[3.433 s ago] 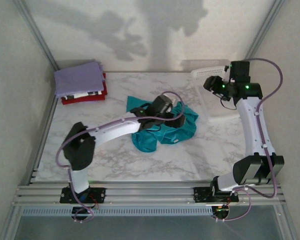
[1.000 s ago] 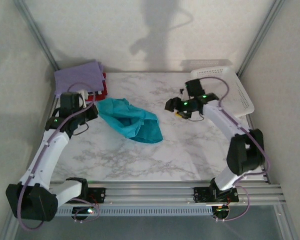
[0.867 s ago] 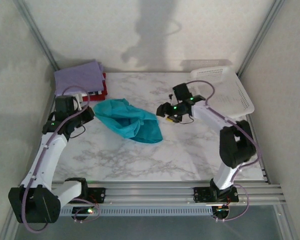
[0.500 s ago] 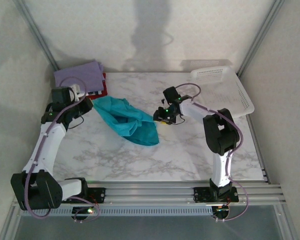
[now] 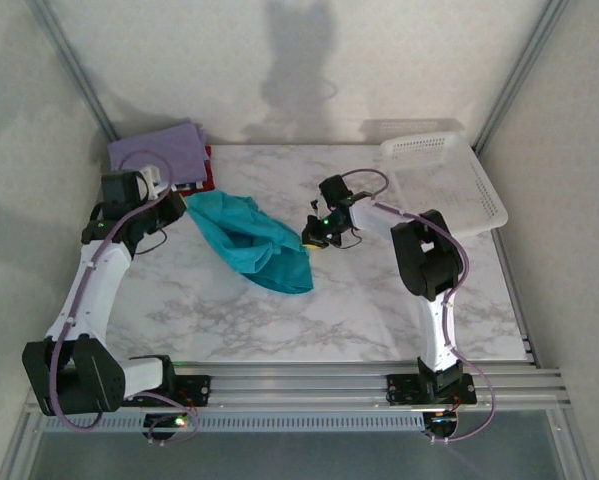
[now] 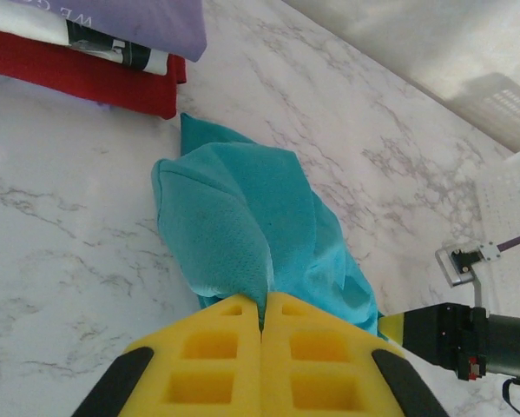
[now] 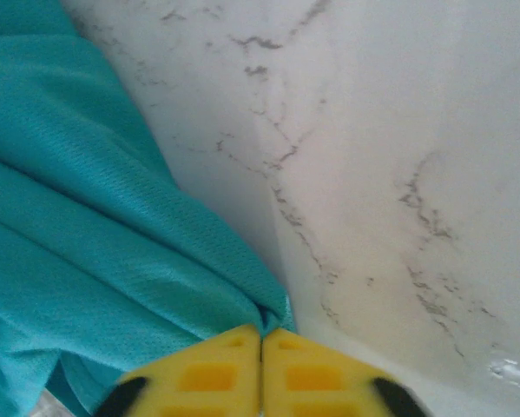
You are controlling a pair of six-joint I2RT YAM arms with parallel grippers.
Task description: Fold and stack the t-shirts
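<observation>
One teal t-shirt (image 5: pixel 244 232), two grips. The left hand (image 6: pixel 261 306) and the right hand (image 7: pixel 261 334) each pinch its edge tight, cloth spreading ahead.

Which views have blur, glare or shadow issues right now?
Top external: dim, soft arm shadows thrown on the back wall, no glare. Left wrist: sharp on the teal t-shirt, the basket at the far right pale and soft. Right wrist: shirt weave crisp, marble table soft, a small glint at lower right.

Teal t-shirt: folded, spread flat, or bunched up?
Bunched, not folded: the teal t-shirt lies in loose wrinkled drapes between the left gripper and right gripper, each shut on an edge of it.
</observation>
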